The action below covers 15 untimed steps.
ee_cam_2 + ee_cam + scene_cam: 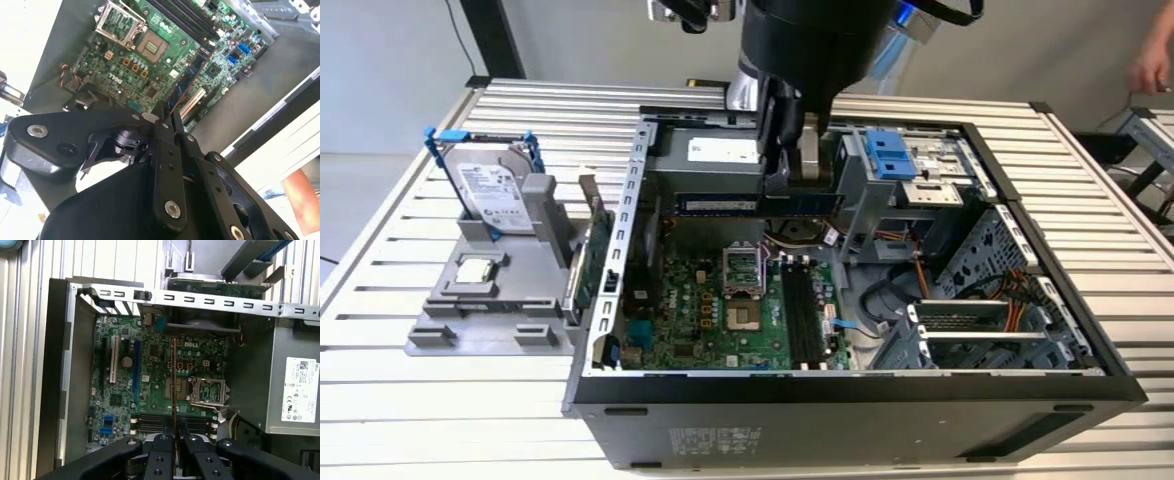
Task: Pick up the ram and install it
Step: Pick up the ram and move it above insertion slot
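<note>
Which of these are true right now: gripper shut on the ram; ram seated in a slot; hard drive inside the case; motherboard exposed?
The gripper is shut on the ram: true.
The ram is seated in a slot: false; it hangs in the gripper above the motherboard.
The hard drive is inside the case: false; it stands on a grey holder outside, at the exterior view's left.
The motherboard is exposed: true.

An open computer case [854, 420] sits on a slatted table [400, 420] near an upright blue-framed hard drive [491, 185].
</note>
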### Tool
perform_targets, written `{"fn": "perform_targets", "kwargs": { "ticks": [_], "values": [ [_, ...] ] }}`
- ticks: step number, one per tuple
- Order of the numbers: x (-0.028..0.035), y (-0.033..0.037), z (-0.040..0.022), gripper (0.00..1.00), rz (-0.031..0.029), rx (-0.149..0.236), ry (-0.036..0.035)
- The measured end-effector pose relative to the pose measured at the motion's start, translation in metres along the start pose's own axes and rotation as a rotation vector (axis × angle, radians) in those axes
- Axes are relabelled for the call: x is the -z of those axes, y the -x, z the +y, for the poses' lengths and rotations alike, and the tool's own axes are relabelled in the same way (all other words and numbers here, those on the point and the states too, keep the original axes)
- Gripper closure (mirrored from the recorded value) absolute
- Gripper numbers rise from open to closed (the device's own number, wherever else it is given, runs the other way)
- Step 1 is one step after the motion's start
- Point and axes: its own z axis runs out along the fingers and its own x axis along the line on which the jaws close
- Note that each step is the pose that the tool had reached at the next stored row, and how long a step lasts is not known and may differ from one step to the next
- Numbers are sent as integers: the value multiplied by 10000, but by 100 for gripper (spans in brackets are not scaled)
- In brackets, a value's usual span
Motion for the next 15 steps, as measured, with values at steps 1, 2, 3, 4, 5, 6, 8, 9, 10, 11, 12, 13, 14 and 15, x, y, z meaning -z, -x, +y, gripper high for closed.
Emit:
{"fn": "perform_targets", "kwargs": {
  "ticks": [1, 2, 3, 4, 5, 6, 8, 9, 10, 11, 12, 13, 14, 15],
  "values": [
    [1, -1, -26, 100, 0, 9, 2],
    [2, -3, -50, 100, -1, 18, 3],
    [3, -4, -75, 100, 0, 26, 5],
    [4, -5, -97, 100, 1, 33, 7],
    [5, -7, -121, 100, 0, 41, 8],
    [7, -8, -147, 100, 1, 50, 10],
    [9, -10, -192, 100, 2, 66, 12],
    [10, -12, -212, 100, 2, 72, 13],
    [10, -13, -234, 100, 1, 80, 14],
    [11, -14, -255, 100, 2, 88, 15],
    [13, -15, -276, 100, 3, 95, 16],
    [14, -16, -298, 100, 2, 103, 17],
    [14, -17, -317, 100, 3, 109, 18],
    [15, -18, -335, 100, 3, 114, 18]
  ]
}}
